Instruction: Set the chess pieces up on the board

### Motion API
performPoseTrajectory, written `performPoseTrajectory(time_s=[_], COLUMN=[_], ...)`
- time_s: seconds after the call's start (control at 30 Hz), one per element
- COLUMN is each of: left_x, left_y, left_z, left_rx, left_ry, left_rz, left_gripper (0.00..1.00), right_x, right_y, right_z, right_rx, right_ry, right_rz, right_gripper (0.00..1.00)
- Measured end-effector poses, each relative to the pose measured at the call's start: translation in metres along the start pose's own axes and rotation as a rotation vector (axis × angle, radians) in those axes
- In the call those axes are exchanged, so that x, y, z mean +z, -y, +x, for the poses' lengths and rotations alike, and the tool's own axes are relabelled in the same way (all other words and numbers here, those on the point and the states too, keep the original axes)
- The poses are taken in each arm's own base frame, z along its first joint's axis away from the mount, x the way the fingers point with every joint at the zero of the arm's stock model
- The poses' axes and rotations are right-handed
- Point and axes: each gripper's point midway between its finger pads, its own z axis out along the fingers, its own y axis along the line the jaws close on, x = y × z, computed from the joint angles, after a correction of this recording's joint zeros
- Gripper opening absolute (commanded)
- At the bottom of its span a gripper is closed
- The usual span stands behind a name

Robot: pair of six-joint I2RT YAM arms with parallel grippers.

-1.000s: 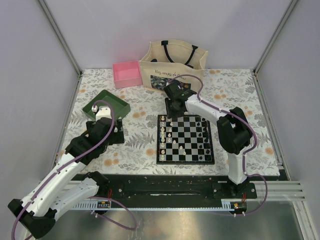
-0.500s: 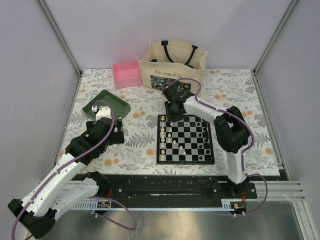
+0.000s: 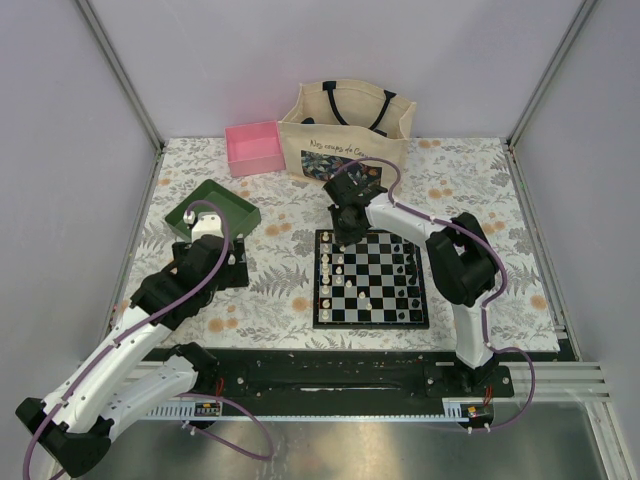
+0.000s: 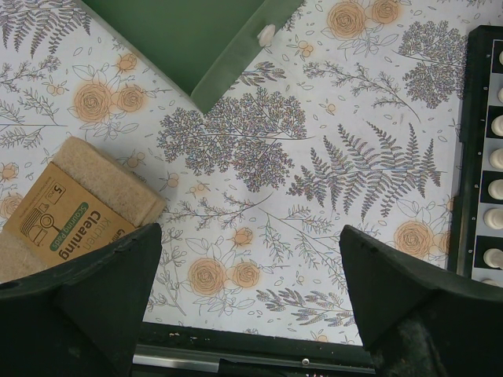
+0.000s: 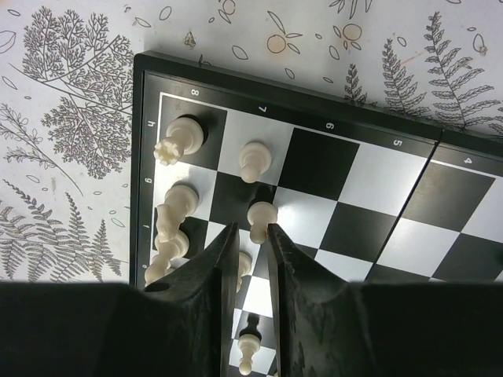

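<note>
Matte black left pincer (image 4: 250, 275) gapes released; right pincer (image 5: 253, 236) closes on a glossy cream pawn (image 5: 262, 212).

Lighting's bright and even, coming from above, so shadows on the table (image 3: 290, 275) are short and soft. There's a bit of white glare on the board (image 5: 357, 228) in the right wrist view. The close-up black fingers (image 4: 86, 306) look dark and slightly soft.

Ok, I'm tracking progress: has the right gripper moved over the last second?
Yes, the right gripper has shifted slightly down, closer to the board.
</note>
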Motion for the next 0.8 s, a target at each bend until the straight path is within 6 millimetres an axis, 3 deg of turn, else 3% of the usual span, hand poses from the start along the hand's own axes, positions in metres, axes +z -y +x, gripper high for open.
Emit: performPoseTrajectory(time_s=[0.17,0.8], left_x=[0.000,0.000], left_y=[0.000,0.000], left_z=[0.000,0.000], left_rx=[0.000,0.000], left_ry=[0.000,0.000], left_rz=[0.000,0.000], left_gripper=[0.99,0.99], right_x=[0.004,0.004], right_y=[0.001,-0.009], right_z=[0.003,0.009], right_rx=[-0.001,-0.021], right_ry=[-0.011,-0.021], right_rz=[0.005,0.000], right_gripper=[0.24,0.23])
